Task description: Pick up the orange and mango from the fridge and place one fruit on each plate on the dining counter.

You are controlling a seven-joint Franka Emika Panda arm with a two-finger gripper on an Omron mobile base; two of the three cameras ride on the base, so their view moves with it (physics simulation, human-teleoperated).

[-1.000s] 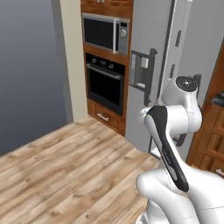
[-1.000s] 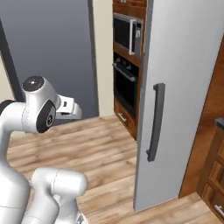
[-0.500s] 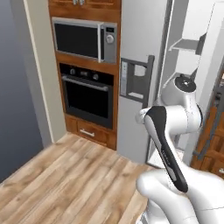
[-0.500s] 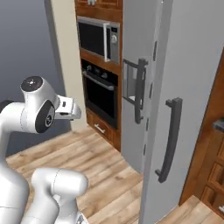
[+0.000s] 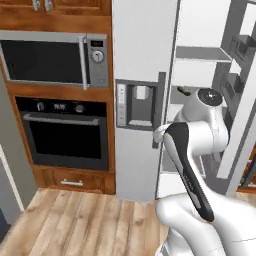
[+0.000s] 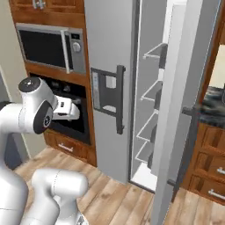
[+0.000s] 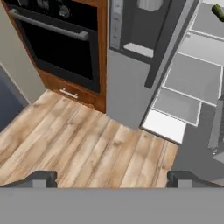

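Note:
The fridge (image 5: 142,55) stands straight ahead, light grey, its left door shut with the dispenser panel (image 5: 136,105) and a dark handle. Its right door (image 6: 184,88) is swung open, baring white shelves (image 6: 151,92). Looking down past my open gripper (image 7: 112,178), whose fingertips (image 7: 41,177) hold nothing, I see the wooden floor and the fridge's lower shelves (image 7: 192,78). A dark green elongated thing (image 7: 218,11) lies on a shelf at that view's top right corner. The orange, the mango, the plates and the dining counter are out of view.
A microwave (image 5: 50,57) and a black wall oven (image 5: 62,135) sit in wooden cabinets left of the fridge. Right of the open door are wooden drawers (image 6: 211,145) under a dark counter top (image 6: 211,99). Wooden floor (image 7: 74,140) lies in front.
The whole picture has shifted: the base has turned toward the fridge and come closer, so the oven, microwave and fridge look larger. The gripper has stayed open.

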